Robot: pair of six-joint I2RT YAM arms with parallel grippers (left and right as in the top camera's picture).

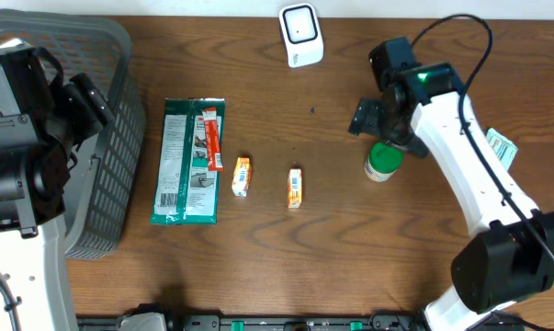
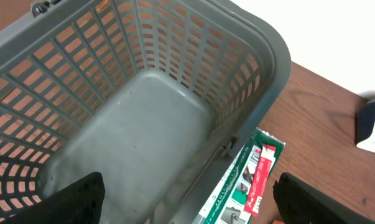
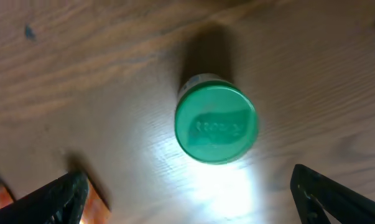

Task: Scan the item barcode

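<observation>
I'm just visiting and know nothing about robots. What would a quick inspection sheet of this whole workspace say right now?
Surface: brown wooden table.
Job's things: white scanner at the far edge; green-lidded bottle standing upright; green flat packet with a red sachet on it; two small orange packs.
Clutter: grey basket, nothing inside it in the left wrist view; a teal-and-white item past the right arm.
Grippers: left gripper open above the basket; right gripper open above the bottle, fingers holding nothing.
Cables: black cable on the right arm.
Surroundings: pale wall strip.
</observation>
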